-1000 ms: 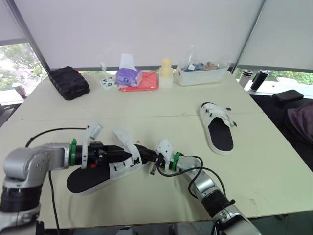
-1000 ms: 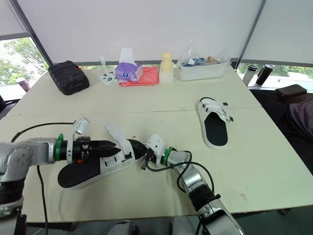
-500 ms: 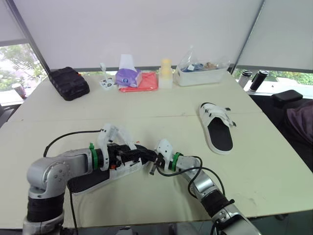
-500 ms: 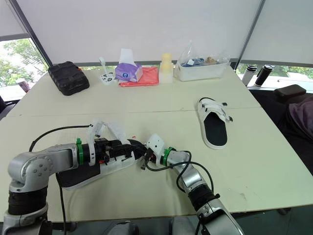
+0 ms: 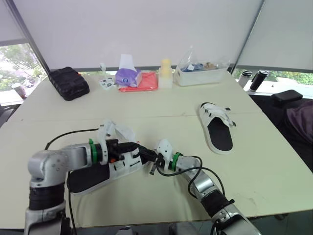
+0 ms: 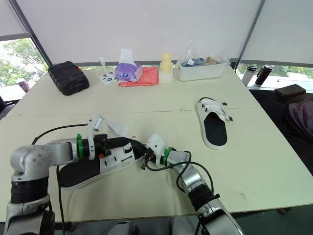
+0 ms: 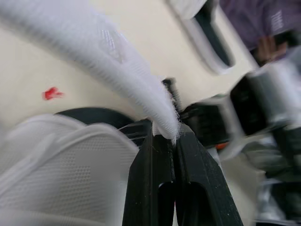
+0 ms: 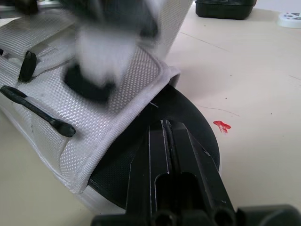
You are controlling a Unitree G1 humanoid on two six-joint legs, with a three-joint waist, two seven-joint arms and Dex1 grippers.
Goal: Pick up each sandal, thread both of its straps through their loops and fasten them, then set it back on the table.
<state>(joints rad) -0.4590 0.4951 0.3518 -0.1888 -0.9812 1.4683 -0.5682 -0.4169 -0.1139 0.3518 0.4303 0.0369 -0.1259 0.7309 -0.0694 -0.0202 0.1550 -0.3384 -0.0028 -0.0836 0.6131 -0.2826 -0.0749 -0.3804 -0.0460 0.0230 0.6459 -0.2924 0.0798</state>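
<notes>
At the near edge of the table [image 5: 161, 105], on the robot's left side, the first sandal [image 5: 105, 171] is between both arms, with its black footbed turned up and its heel end resting on the tabletop. The left gripper [image 7: 171, 136] is clenched on the free end of a white mesh strap [image 7: 117, 61], which is lifted away from the sandal and rises in a curve. The right gripper [image 8: 165, 126] is shut and empty, with its tips resting on the black sole [image 8: 193, 113] at the front end of the same sandal, just below the white woven upper [image 8: 99, 117]. A black plastic loop [image 8: 37, 113] is seen lying on this upper. A small red mark [image 8: 222, 125] is found on the tabletop just beside the sole. Further away, on the right half of the table and well apart from both grippers, the second sandal [image 5: 217, 127] is lying flat, with two white straps laid across its front part. Along the far edge a black case [image 5: 69, 82], a small white object [image 5: 107, 82] with dark print too small to be read, a purple tissue pack [image 5: 129, 76], a red cloth [image 5: 142, 82], a pale yellow bottle [image 5: 166, 73] and a clear container [image 5: 201, 71] filled with small things are lined up. Two dark cups [image 5: 254, 78] are placed beyond the far right corner.
</notes>
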